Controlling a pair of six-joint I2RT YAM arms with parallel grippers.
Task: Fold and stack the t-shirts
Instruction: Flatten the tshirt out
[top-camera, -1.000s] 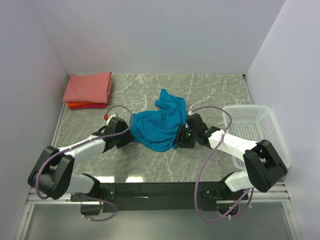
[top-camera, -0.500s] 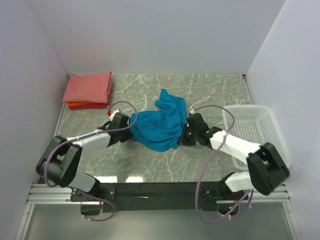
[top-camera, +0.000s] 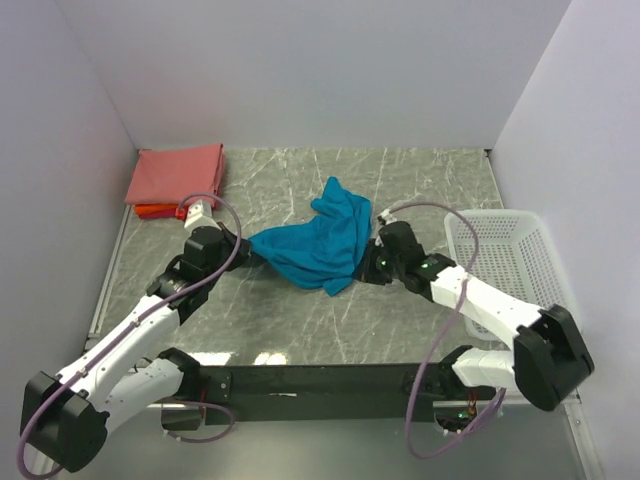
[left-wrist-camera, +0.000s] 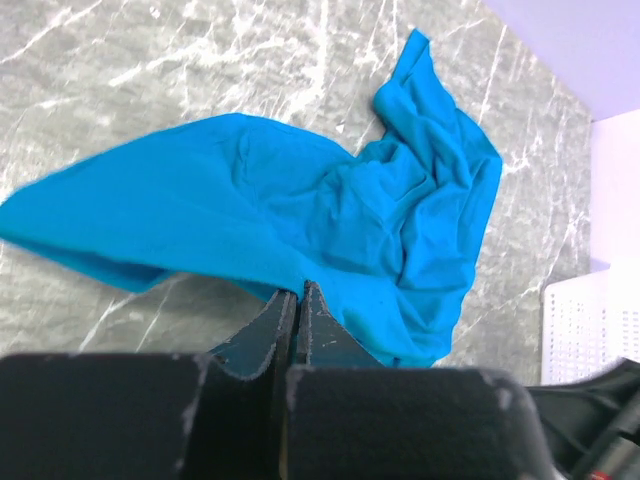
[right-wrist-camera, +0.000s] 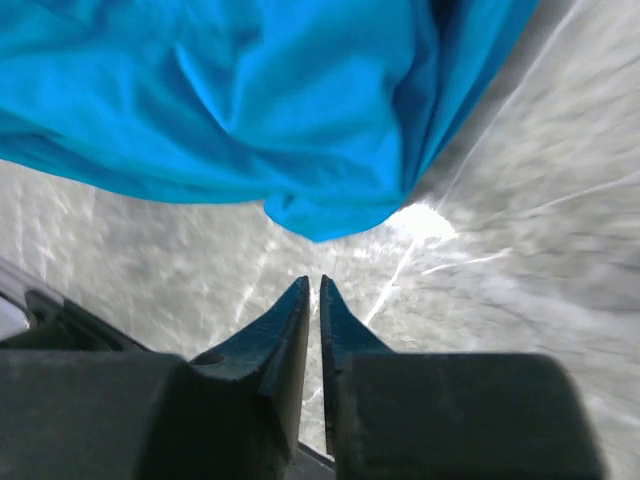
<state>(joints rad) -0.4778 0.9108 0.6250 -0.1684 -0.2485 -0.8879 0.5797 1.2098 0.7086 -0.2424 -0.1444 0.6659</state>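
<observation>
Teal shirt (top-camera: 315, 245) is lying bunched mid-table (top-camera: 430, 190), with one end trailing toward the back wall. On its left corner the left gripper (left-wrist-camera: 297, 290) is pinching the edge, jaws fully together on cloth. At the shirt's right side the right gripper (right-wrist-camera: 311, 290) is sitting just beside it, jaws down to a thin slit with nothing in them and the cloth hanging clear of the tips. The pink-over-orange stack (top-camera: 178, 178) is sitting in the far-left corner, the basket (top-camera: 510, 255) to the right. Reads as the spread-out step, no fold started. Next I'd say the right opens up, takes that edge, and both pull apart to flatten.
</observation>
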